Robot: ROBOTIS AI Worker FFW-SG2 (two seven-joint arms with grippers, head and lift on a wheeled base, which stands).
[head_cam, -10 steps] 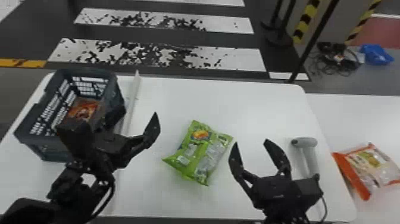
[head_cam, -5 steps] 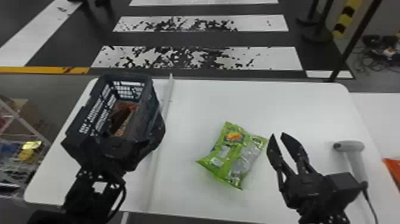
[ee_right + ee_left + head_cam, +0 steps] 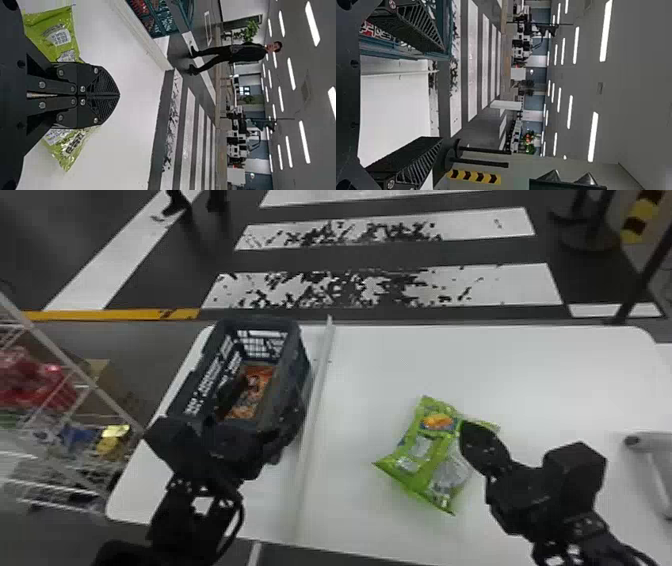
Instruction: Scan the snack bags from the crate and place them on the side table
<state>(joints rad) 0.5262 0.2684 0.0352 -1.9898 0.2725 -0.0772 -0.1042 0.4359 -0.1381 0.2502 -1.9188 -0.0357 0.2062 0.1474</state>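
In the head view my left gripper [image 3: 265, 402] is at the near end of the dark crate [image 3: 295, 362], one finger over its inside, where an orange snack bag [image 3: 257, 382] lies. The left wrist view has this left gripper [image 3: 442, 94] spread wide, one finger over the crate [image 3: 407, 51]. My right gripper [image 3: 462, 425] is at the right side of a green snack bag [image 3: 417, 450] lying on the table. Seen from the right wrist, the right gripper [image 3: 119, 95] has its fingertips together, in front of the green bag [image 3: 49, 29], hiding its middle.
A white raised strip [image 3: 315, 415] runs along the white table [image 3: 525, 380], between crate and green bag. A grey scanner [image 3: 655, 470] lies at the right. Left of the table stands a wire shelf [image 3: 70, 365] holding packages.
The head view has swung left, bringing in the shelf and losing the orange-and-white bag at the right. My left gripper has moved to the crate; the right one has shut and shifted left to the green bag.
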